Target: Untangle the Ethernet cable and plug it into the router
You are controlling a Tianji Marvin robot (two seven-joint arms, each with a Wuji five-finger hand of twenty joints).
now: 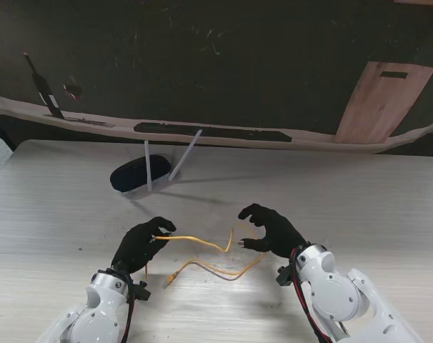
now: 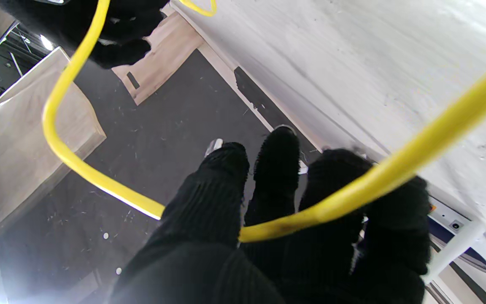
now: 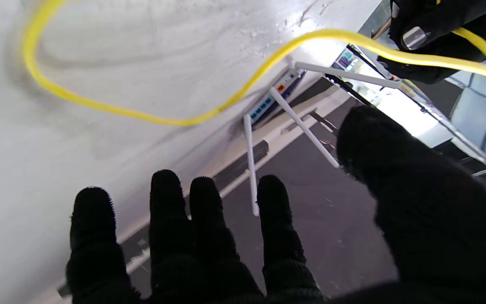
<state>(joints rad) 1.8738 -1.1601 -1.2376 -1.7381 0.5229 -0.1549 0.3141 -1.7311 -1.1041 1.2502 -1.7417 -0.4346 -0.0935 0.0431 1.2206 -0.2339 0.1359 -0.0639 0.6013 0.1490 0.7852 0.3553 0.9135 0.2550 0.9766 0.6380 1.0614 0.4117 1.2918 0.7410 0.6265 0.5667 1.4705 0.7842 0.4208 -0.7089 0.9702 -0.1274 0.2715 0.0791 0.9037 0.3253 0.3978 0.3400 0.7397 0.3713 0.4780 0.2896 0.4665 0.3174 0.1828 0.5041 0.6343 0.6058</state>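
Stand view, left hand [image 1: 141, 244] pinching yellow cable [image 1: 202, 244], right hand [image 1: 272, 230] spread, router [image 1: 136, 176] ports hidden.

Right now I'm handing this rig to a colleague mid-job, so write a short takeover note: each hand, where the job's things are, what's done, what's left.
Left hand: shut on the yellow Ethernet cable, pinching it near one end.
Right hand: open, fingers spread over the cable's other side, holding nothing.
Cable: lies looped on the table between the hands; one plug rests on the table nearer to me.
Router: farther from me, left of centre, antennas up, nothing plugged in from what shows.
Done: cable picked up by one hand.
Left: straighten the loops, take the plug, insert it in a router port.
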